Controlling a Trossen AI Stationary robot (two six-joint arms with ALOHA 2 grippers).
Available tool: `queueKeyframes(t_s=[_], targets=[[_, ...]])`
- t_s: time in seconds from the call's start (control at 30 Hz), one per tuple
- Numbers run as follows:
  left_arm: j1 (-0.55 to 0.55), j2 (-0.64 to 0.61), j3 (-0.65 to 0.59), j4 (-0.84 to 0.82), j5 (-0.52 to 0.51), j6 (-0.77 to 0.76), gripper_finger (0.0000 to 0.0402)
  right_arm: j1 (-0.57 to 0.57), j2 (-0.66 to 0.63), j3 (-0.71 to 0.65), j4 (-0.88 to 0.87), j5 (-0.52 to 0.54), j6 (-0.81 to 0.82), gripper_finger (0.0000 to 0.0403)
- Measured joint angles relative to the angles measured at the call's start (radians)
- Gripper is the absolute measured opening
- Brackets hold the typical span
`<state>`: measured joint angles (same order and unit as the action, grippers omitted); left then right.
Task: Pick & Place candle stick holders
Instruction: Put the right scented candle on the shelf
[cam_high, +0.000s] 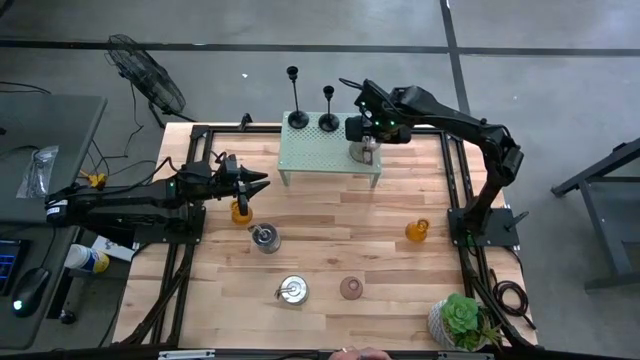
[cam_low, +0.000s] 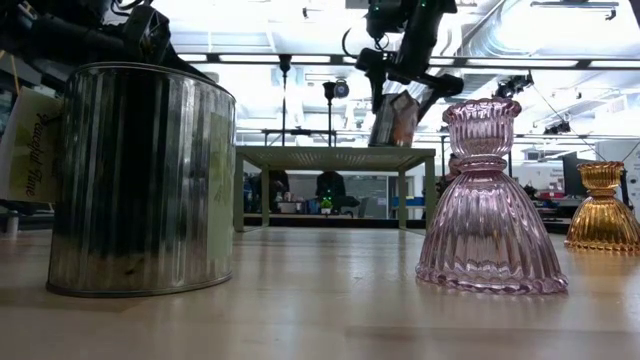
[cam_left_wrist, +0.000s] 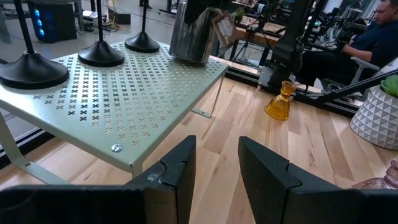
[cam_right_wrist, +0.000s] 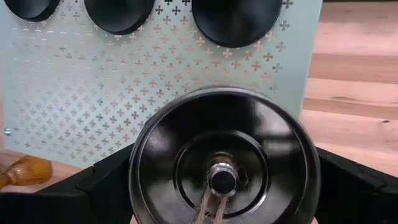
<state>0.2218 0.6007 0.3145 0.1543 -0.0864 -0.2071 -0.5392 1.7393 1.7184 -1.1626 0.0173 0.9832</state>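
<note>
Step, high view: the candle stick holders (cam_high: 297, 120) stand on the pale green perforated shelf (cam_high: 320, 160) at the far side of the tabletop (cam_high: 340, 240). Two show plainly; the right arm covers where a third would be. The right end effector (cam_high: 364, 140) hangs over a metal tin (cam_high: 362, 152) on the same shelf. The left end effector (cam_high: 258, 183) waits raised, just off the shelf's left end.

Low view, writing: a paper tag (cam_low: 30, 140) beside the near tin (cam_low: 140, 180) bears script that seems to read "Peaceful Time". The pink glass holder (cam_low: 490, 200) and amber glass holder (cam_low: 603, 208) carry no writing.

Left wrist view: three black bases sit in a row on the shelf. Its own fingers are partly parted, with nothing between them.

Right wrist view: fingers are spread wide on either side of the tin. Whether they touch it I cannot tell.

Next move, judged: placing looks done. Lifting straight up clear of the tin calls for missing the nearest stem.
</note>
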Motion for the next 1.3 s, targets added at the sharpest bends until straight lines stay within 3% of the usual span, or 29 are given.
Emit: queueKeyframes(t_s=[1.3], targets=[[0.000,0.000,0.000,0.000,0.000,0.000,0.0118,0.034,-0.002,-0.001,0.078,0.121,-0.118,0.0367]])
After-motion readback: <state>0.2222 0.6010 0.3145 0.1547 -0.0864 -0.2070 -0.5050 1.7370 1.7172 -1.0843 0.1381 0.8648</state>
